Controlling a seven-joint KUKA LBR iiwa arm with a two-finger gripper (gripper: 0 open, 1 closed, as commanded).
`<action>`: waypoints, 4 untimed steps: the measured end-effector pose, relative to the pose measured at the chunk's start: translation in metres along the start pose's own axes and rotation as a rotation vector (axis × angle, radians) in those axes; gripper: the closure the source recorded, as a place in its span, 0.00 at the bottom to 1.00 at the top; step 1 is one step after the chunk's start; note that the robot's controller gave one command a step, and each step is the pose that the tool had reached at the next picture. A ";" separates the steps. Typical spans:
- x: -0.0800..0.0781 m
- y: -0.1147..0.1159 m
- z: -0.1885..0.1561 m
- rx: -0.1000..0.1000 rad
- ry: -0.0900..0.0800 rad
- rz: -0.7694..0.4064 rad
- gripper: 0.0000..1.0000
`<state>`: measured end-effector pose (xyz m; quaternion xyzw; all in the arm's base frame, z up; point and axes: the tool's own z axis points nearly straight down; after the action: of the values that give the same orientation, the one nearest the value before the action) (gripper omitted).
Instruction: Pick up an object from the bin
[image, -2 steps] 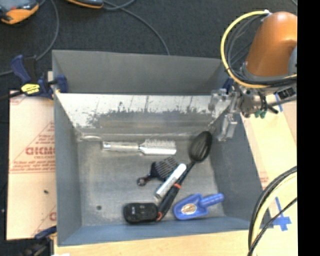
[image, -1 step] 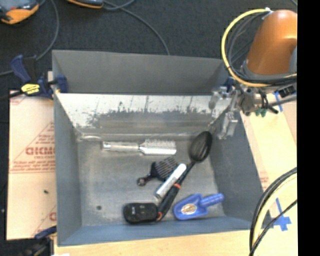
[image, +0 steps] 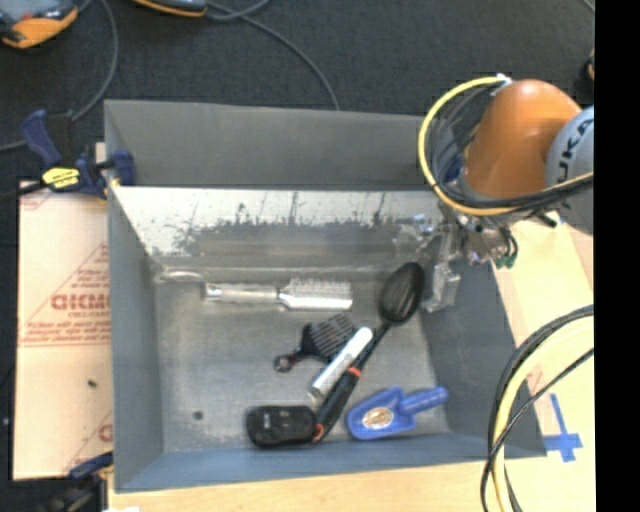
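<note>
Down in the camera view, the gripper (image: 443, 283) hung low at the back right of the grey metal bin (image: 135, 350), close to the rear wall, and whether its jaws were spread or pressed together could not be told. Just left of it, perhaps touching, lay the black oval-headed spoon-like utensil (image: 400, 292). Further left lay a silver metal hairbrush (image: 280, 295), and towards the front a small black brush (image: 322, 340), a white marker pen (image: 340, 362), a blue plastic scoop (image: 393, 412) and a flat black case (image: 280, 425).
</note>
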<state>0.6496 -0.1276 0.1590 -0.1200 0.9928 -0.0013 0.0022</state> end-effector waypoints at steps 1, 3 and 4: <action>0.006 -0.004 0.018 0.002 -0.003 -0.184 0.00; -0.002 -0.009 0.082 0.002 -0.020 -0.632 0.00; -0.002 -0.018 0.082 0.010 -0.024 -0.803 1.00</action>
<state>0.6566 -0.1444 0.0766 -0.4985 0.8668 -0.0056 0.0138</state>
